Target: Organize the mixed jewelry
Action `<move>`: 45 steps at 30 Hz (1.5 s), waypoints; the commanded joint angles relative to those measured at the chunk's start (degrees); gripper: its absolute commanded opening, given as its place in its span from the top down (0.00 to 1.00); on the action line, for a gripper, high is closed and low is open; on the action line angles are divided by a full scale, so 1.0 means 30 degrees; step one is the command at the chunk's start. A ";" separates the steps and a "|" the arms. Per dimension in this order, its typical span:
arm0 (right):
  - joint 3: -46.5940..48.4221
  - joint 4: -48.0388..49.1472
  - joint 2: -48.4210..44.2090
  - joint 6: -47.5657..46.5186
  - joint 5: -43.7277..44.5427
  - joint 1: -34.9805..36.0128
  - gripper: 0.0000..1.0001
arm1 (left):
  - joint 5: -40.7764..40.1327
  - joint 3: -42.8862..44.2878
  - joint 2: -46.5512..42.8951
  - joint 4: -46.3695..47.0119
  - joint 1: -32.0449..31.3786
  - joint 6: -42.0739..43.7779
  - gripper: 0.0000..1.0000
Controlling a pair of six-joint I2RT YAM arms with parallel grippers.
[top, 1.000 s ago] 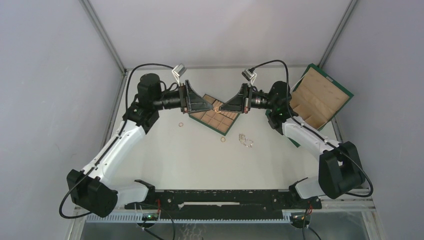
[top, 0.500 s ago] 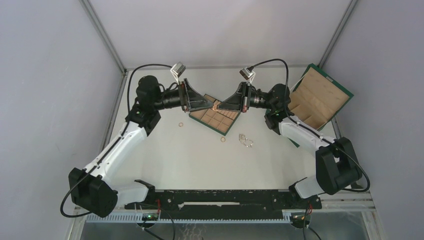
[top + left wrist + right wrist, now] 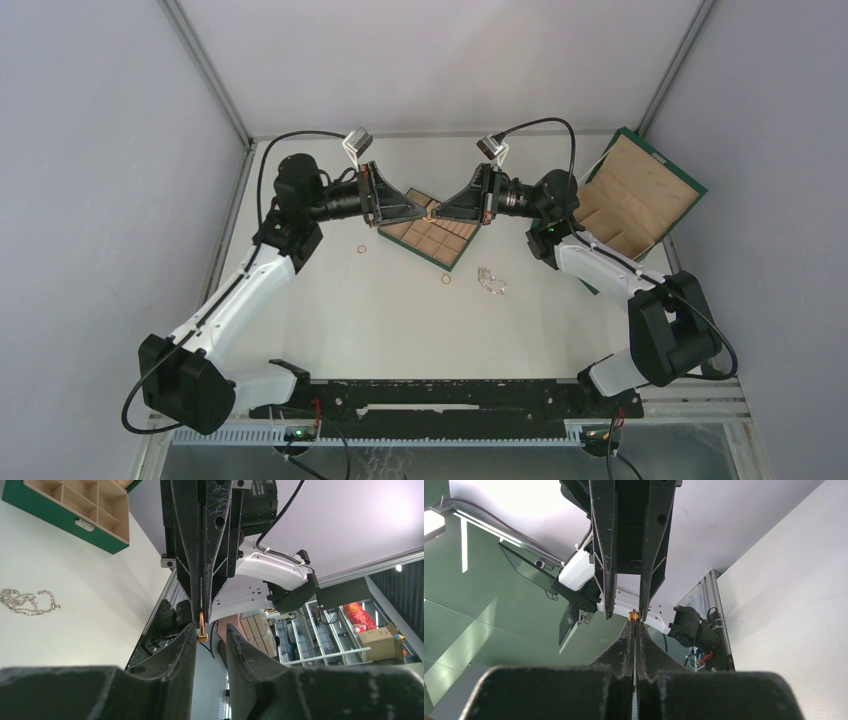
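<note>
Above the tan tray (image 3: 452,246) my two grippers meet tip to tip. My right gripper (image 3: 634,624) is shut on a small gold ring (image 3: 201,630), which pokes out past its tips. My left gripper (image 3: 211,628) is open around that ring, its jaws a narrow gap apart; the ring sits close against the left finger (image 3: 186,640). In the right wrist view the ring (image 3: 634,615) shows between the left arm's parted fingers (image 3: 605,550). On the table lie a second gold ring (image 3: 361,247), a third (image 3: 446,278) and a silvery chain tangle (image 3: 490,281), also seen as the chain (image 3: 25,601).
The compartmented tray with green edge (image 3: 60,522) lies at an angle behind the loose pieces. A large green box with tan lining (image 3: 635,195) stands open at the back right, behind the right arm. Grey walls enclose the table on three sides.
The left gripper's jaws have drawn closer together around the ring. Both wrists have shifted slightly, still tip to tip. The right gripper stays shut on the ring.
</note>
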 commanded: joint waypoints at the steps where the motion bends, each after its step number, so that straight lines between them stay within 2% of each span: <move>1: -0.0004 0.0794 -0.0110 -0.0157 0.0265 0.0130 1.00 | 0.0535 -0.0045 -0.0303 0.0629 -0.0023 0.0004 0.68; 11: -0.0006 0.0189 -0.0210 -0.0558 0.0251 0.0107 1.00 | 0.0507 0.0058 -0.0250 -0.0139 -0.0022 0.0636 0.77; 15: 0.0000 0.0397 -0.0177 -0.0427 0.0323 0.0062 1.00 | 0.0527 0.0140 -0.0139 -0.0417 -0.0066 0.0880 0.67; 18: -0.0003 0.0550 -0.0187 -0.0301 0.0360 0.0009 1.00 | 0.0477 0.0255 -0.0101 -0.0798 -0.0051 0.1136 0.67; 26: 0.0003 0.0593 0.0011 -0.0252 0.0185 0.0010 1.00 | 0.0332 0.0564 0.0102 -0.1553 -0.0106 0.1753 0.77; 33: 0.0022 0.0534 0.0050 -0.0356 0.0000 0.0024 1.00 | 0.0037 0.0769 0.0181 -0.1747 -0.0110 0.1849 0.95; 35: 0.0200 -0.0484 -0.0141 -0.0947 -0.0184 -0.0242 1.00 | -0.0005 0.0799 0.0228 -0.1824 -0.0088 0.1796 1.00; 36: 0.0226 -0.1242 -0.0317 -0.1262 -0.0108 -0.0465 0.98 | -0.0126 0.0773 0.0201 -0.1882 -0.0081 0.1741 1.00; 37: 0.0215 -0.1850 -0.0534 -0.1488 0.0026 -0.0683 0.87 | -0.0243 0.0745 0.0194 -0.1893 -0.0080 0.1690 1.00; 39: 0.0206 -0.2800 -0.0957 -0.1821 0.0334 -0.1062 0.59 | -0.0677 0.0742 0.0207 -0.1916 -0.0055 0.1484 1.00; 40: 0.0227 -0.3063 -0.1155 -0.2001 0.0539 -0.1135 0.49 | -0.0968 0.0763 0.0173 -0.1985 0.0003 0.1409 1.00; 42: 0.0230 -0.4062 -0.1704 -0.2492 0.1407 -0.1193 0.42 | -0.1731 0.0789 0.0088 -0.2164 0.0182 0.1141 1.00; 45: 0.0046 -0.5669 -0.2509 -0.3334 0.3375 -0.0928 0.40 | -0.2685 0.0894 -0.0025 -0.2070 0.0454 0.0571 1.00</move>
